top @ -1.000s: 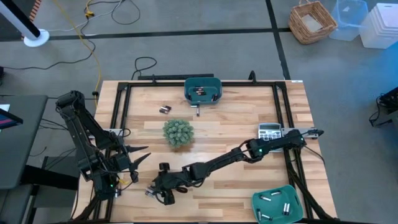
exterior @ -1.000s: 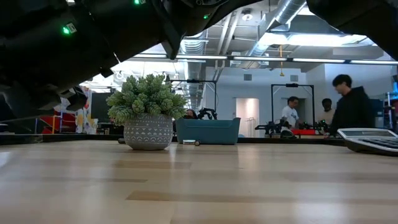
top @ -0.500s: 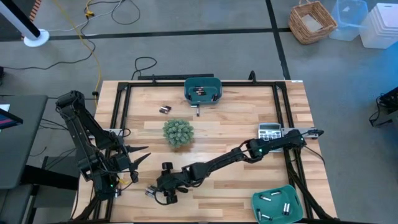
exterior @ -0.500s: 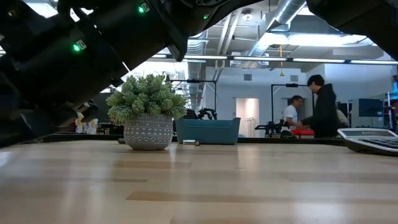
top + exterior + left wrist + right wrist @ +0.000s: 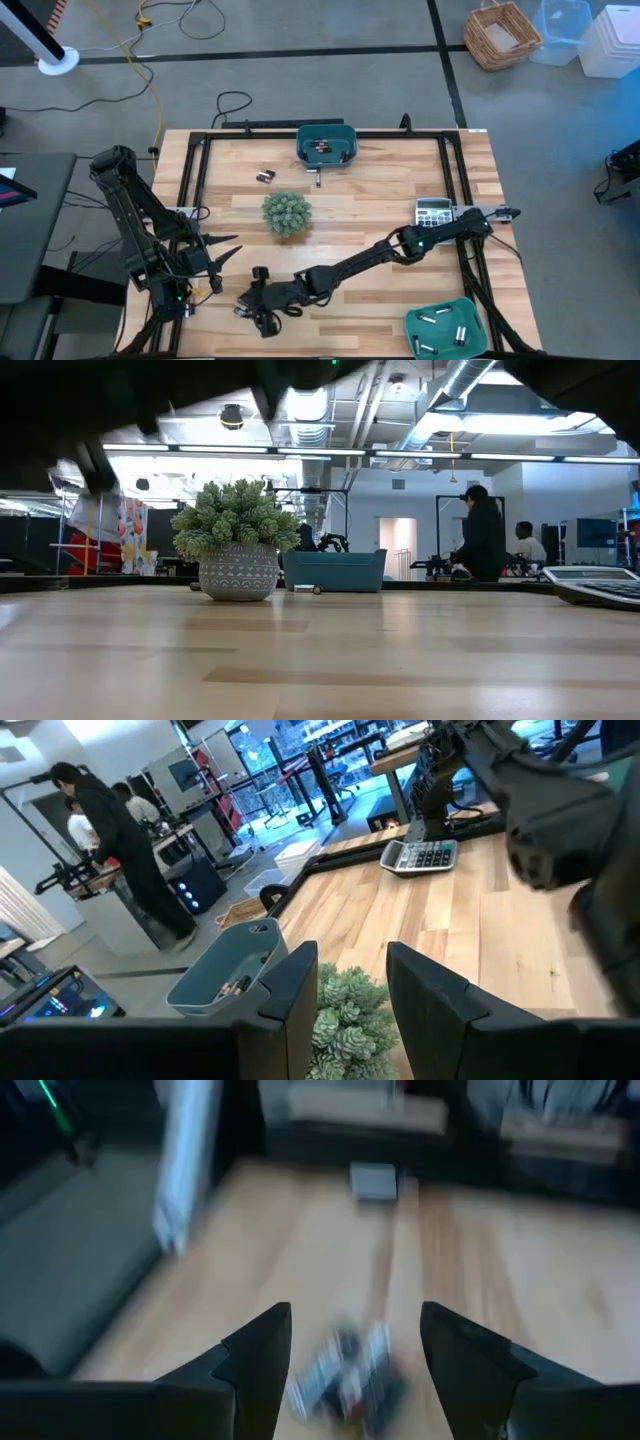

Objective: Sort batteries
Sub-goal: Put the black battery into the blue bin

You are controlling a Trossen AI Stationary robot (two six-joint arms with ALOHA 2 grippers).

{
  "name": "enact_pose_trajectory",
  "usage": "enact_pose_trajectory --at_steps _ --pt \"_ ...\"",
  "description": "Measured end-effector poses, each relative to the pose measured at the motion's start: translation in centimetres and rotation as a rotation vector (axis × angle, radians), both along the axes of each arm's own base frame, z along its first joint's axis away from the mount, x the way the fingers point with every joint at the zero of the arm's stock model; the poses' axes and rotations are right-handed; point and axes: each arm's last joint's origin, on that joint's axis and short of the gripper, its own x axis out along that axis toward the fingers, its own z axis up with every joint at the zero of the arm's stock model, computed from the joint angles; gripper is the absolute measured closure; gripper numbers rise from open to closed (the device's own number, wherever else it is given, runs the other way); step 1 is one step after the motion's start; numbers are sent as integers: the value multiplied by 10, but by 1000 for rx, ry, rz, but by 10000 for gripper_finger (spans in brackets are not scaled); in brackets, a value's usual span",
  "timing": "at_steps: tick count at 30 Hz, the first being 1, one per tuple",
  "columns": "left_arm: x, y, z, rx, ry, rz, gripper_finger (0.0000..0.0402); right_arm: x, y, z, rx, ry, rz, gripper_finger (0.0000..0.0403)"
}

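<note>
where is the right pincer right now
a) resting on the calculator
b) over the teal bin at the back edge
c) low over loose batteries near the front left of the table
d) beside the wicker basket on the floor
c: the right pincer, open, sits over the small batteries at the table's front left, far from the back teal bin and the calculator.

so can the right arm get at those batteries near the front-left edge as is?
Probably yes. The right gripper hangs open right by the batteries, which lie between its fingers in the wrist view, nothing blocking.
</note>
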Motion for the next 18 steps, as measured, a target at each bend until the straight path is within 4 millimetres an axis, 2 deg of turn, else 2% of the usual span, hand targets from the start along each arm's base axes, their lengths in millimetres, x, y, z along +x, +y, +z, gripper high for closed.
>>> enact_pose_trajectory --at_steps 2,5,9,12,18 --pt "0 0 1 8 -17 8 286 3 -1 17 32 -77 1 163" --pt "0 0 1 7 -20 9 286 11 -13 28 89 -141 -6 163" --pt "0 0 1 13 -31 14 286 16 -26 26 114 -145 -21 163" --pt "0 1 1 17 -34 19 286 16 -25 31 139 -188 -11 163" --pt "4 4 1 22 -34 44 286 17 -20 27 162 -238 2 163"
